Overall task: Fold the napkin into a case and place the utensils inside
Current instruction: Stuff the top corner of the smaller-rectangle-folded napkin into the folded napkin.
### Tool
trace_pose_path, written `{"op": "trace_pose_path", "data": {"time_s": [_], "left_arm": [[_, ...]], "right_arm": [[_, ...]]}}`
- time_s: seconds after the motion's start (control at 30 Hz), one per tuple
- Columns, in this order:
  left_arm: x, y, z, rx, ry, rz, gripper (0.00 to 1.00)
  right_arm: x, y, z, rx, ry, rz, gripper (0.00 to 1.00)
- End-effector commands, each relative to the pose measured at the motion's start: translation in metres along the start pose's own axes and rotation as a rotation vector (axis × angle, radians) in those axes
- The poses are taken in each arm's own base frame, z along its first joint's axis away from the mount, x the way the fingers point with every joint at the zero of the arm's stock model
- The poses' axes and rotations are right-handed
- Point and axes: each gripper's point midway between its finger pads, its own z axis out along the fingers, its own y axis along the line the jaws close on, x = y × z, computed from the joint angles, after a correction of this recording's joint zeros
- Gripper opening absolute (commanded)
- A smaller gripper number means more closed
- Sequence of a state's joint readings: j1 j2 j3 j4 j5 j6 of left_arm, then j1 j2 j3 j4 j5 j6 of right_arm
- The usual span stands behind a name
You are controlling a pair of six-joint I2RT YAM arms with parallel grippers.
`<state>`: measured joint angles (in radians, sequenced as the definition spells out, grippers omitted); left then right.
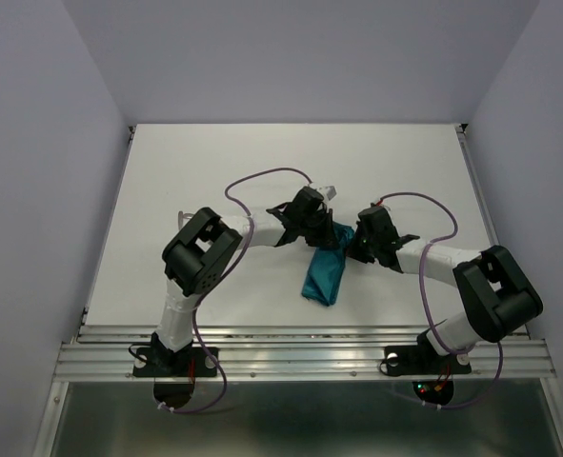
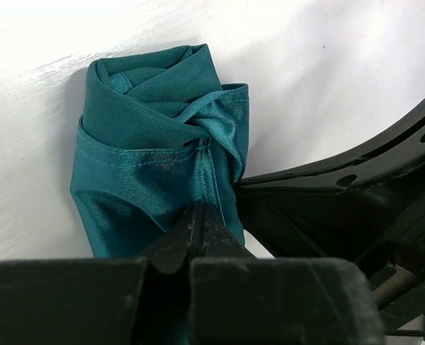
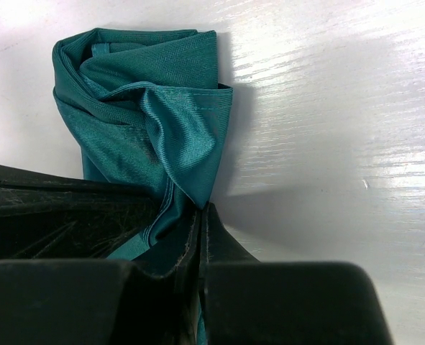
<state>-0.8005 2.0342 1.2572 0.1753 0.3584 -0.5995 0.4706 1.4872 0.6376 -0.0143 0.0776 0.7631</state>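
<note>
Folding stage: left hand (image 2: 198, 215) and right hand (image 3: 200, 215) each pinched the bunched napkin (image 1: 324, 274); the next move probably called for the right hand letting go of the cloth.

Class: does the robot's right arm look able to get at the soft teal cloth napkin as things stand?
Probably yes: the right gripper is shut on a fold of the soft teal cloth napkin, with nothing between them. The left gripper pinches it alongside without blocking.

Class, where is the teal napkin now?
Top view: the napkin lies bunched on the table, just right of centre, its far end pinched by the left gripper and right gripper.
</note>
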Motion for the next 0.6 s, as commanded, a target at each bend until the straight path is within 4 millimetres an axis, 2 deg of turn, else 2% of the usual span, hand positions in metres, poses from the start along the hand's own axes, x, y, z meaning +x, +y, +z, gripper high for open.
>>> {"op": "trace_pose_path", "data": {"time_s": [0.0,0.27,0.57], "left_arm": [[-0.004,-0.014,0.006,0.045,0.001,0.02,0.0],[-0.009,-0.005,0.025,0.004,0.006,0.003,0.0],[-0.03,-0.003,0.032,-0.038,-0.068,-0.026,0.0]], "right_arm": [[-0.008,0.003,0.003,-0.011,-0.026,-0.016,0.01],[-0.01,0.006,-0.001,-0.028,-0.032,-0.019,0.01],[-0.012,0.007,-0.006,-0.034,-0.039,-0.034,0.01]]}}
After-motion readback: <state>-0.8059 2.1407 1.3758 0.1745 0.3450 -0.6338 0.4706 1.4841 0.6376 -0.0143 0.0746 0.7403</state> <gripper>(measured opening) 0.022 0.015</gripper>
